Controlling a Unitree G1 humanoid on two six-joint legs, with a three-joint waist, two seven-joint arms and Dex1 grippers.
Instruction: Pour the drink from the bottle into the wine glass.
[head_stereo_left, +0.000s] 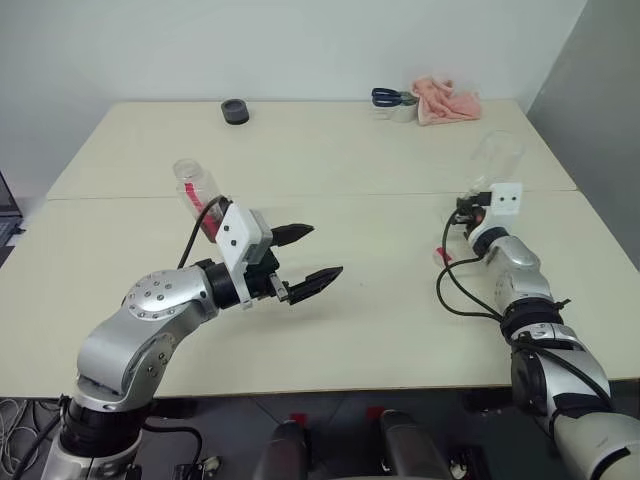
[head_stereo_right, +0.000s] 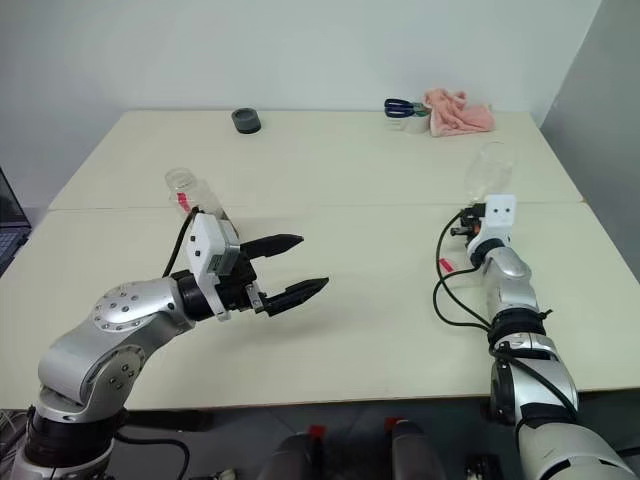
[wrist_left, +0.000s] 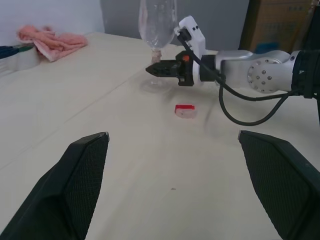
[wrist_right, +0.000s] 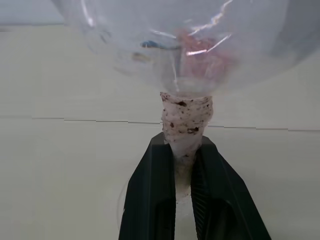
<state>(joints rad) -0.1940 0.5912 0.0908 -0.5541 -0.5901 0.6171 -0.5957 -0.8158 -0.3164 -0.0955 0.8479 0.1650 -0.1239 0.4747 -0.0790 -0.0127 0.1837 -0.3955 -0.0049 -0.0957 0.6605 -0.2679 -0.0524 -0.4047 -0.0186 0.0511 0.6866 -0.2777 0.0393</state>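
The bottle (head_stereo_left: 196, 190), clear with a red label strip, stands behind my left wrist, its lower part partly hidden by the wrist. My left gripper (head_stereo_left: 326, 250) hovers open over the table, to the right of the bottle, with nothing between its fingers. Far right, the clear wine glass (head_stereo_left: 497, 158) stands on the table. My right gripper (wrist_right: 182, 165) is shut on its white-wrapped stem (wrist_right: 186, 117), just under the bowl. The red drink is partly in view in the bottom of the bottle; the glass looks clear. A small red cap (wrist_left: 185, 110) lies on the table near the glass.
At the table's far edge sit a dark tape roll (head_stereo_left: 235, 111), a pink cloth (head_stereo_left: 448, 98) and blue-handled scissors (head_stereo_left: 388, 96) on a pale tape roll. A seam (head_stereo_left: 350, 195) runs across the table. A cardboard box (wrist_left: 280, 20) stands beyond the right side.
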